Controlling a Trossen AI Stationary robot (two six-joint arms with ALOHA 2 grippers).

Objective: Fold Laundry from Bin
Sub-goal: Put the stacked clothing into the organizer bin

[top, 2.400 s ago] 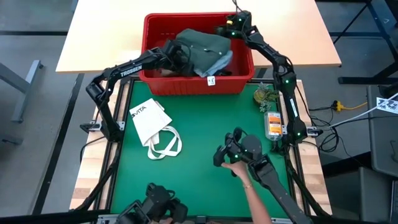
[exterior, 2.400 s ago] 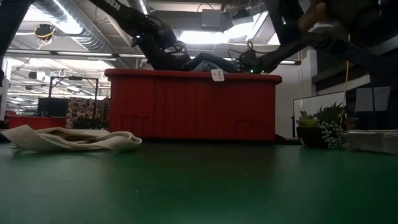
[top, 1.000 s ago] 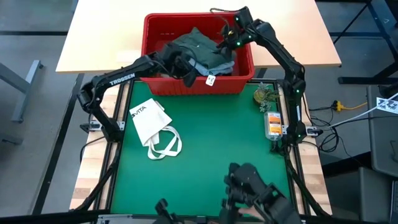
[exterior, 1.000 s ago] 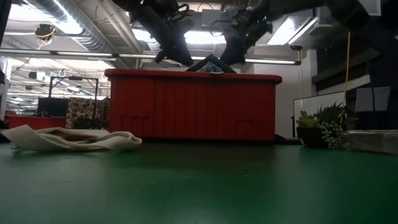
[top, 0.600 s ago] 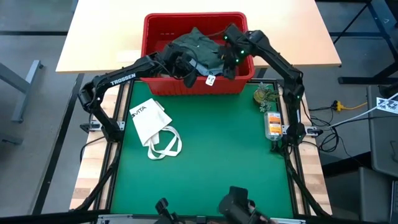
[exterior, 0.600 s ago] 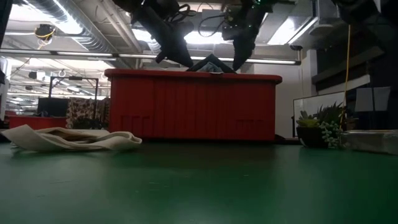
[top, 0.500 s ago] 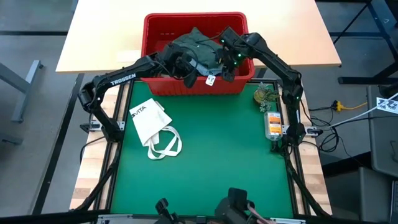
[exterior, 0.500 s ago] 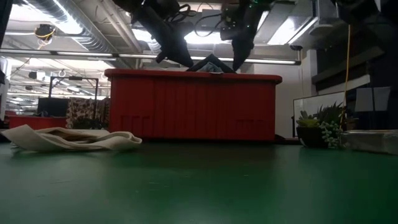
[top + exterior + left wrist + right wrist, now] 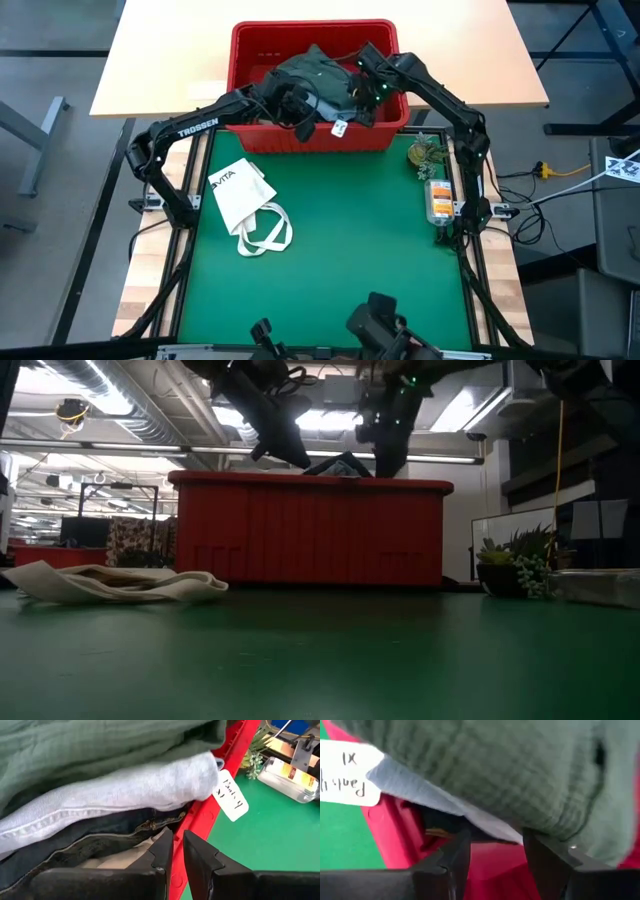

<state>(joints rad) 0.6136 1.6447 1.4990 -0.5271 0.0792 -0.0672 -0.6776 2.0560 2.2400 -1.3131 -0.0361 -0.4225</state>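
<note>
The red bin (image 9: pixel 236 70) stands at the table's far edge, heaped with laundry. A dark olive-green piece (image 9: pixel 318 72) lies on top. Under it are a light grey piece (image 9: pixel 125 795), dark jeans (image 9: pixel 85 840) and a beige piece (image 9: pixel 131 856). A white paper tag (image 9: pixel 338 128) hangs over the near rim. My left gripper (image 9: pixel 177 847) hovers over the bin's near rim, shut to a thin slit with only red rim showing through. My right gripper (image 9: pixel 495 845) stands open, pointing steeply down at the pile's right near side. My right gripper's fingertips (image 9: pixel 457 845) stand right under the hanging edge of the light grey piece (image 9: pixel 420 787), one on either side of a stretch of it. I cannot tell whether they touch the cloth.
A white tote bag (image 9: pixel 248 205) lies flat on the green mat, left of the middle. A small plant (image 9: pixel 428 155) and a clear packet (image 9: pixel 441 200) sit along the right edge. Dark equipment (image 9: pixel 385 335) pokes in at the near edge. The mat's middle is bare.
My right gripper has come from the bin's far right corner toward the near rim, sinking a little and tipping to point steeply down at the pile. It has stayed open. The green piece on the laundry pile has bunched up to a peak.
</note>
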